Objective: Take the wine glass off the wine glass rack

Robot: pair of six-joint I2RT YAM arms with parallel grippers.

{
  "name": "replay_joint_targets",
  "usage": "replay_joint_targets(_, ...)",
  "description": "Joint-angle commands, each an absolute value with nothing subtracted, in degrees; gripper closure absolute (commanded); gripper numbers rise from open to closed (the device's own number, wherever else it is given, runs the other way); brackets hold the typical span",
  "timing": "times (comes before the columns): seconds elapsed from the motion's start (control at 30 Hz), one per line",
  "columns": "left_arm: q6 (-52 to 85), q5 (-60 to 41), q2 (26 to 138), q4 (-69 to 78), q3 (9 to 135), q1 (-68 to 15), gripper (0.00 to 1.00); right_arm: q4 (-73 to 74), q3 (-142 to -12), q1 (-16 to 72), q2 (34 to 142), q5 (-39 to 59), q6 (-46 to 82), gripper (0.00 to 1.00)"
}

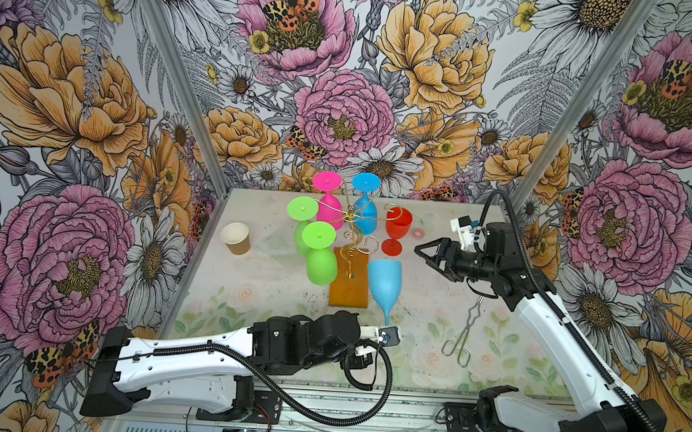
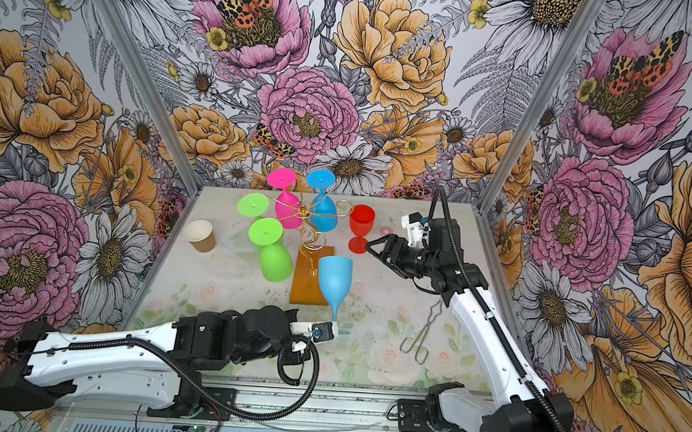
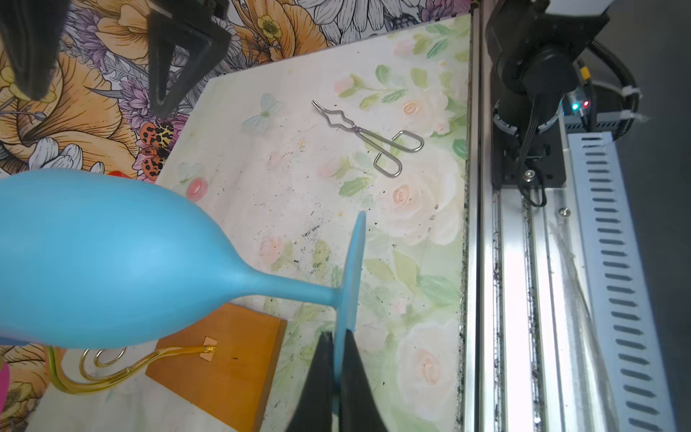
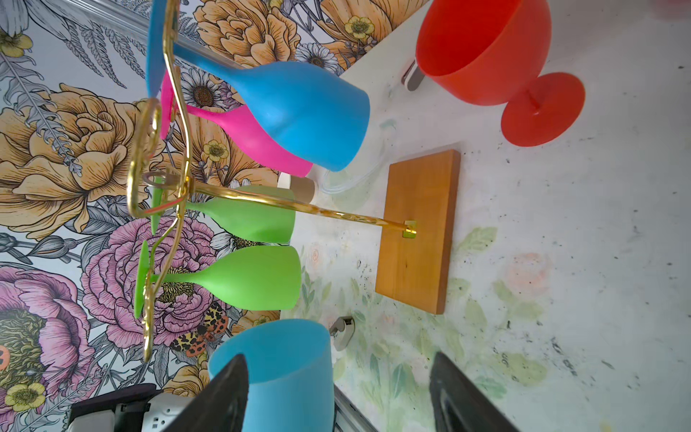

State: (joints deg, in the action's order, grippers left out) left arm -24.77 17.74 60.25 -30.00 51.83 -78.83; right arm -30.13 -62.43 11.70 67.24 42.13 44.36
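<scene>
1. Both top views: light blue wine glass point(image 1: 383, 282) is off the wine glass rack point(image 1: 347, 290), tipped sideways beside its base; four other glasses point(image 1: 319, 261) hang there.
2. Left wrist: left pincer point(image 3: 336, 348) clamped on its foot; setting down remains, I'd say.
3. Right wrist: right pincer point(image 4: 338, 396) wide, empty.

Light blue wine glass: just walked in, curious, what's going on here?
The left claw is shut on the foot of the light blue plastic wine glass, holding it tipped sideways, off the gold wire wine glass rack. The right claw hangs open and empty near the red plastic wine glass. Four glasses hang on the rack.
</scene>
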Motion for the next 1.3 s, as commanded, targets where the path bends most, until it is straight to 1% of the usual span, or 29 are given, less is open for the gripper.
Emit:
replay_joint_targets(0.0, -36.20, 27.47, 61.07, -31.93, 52.48, -80.36, 1.00, -31.74, -65.78, 12.36, 68.06, 43.51, 43.12, 0.24)
replay_joint_targets(0.17, -45.35, 33.24, 61.63, -31.91, 50.59, -81.74, 1.00, -33.97, -69.23, 14.41, 69.92, 42.87, 41.74, 0.26)
replay_joint_targets(0.4, -55.86, 39.44, 61.37, -31.82, 48.67, -81.74, 1.00, -36.78, -71.41, 17.03, 72.36, 43.40, 39.94, 0.34)
replay_joint_targets(0.73, -61.53, 44.88, 61.62, -31.07, 46.24, -81.30, 1.00, -39.55, -71.49, 18.96, 73.59, 45.90, 36.93, 0.39)
replay_joint_targets(0.83, -63.85, 45.34, 60.92, -29.70, 45.16, -80.95, 1.00, -39.64, -71.11, 19.49, 74.32, 47.07, 36.46, 0.45)
replay_joint_targets(1.27, -75.28, 50.92, 58.74, -23.16, 41.17, -79.72, 1.00, -40.25, -70.20, 21.03, 76.96, 48.80, 34.48, 0.62)
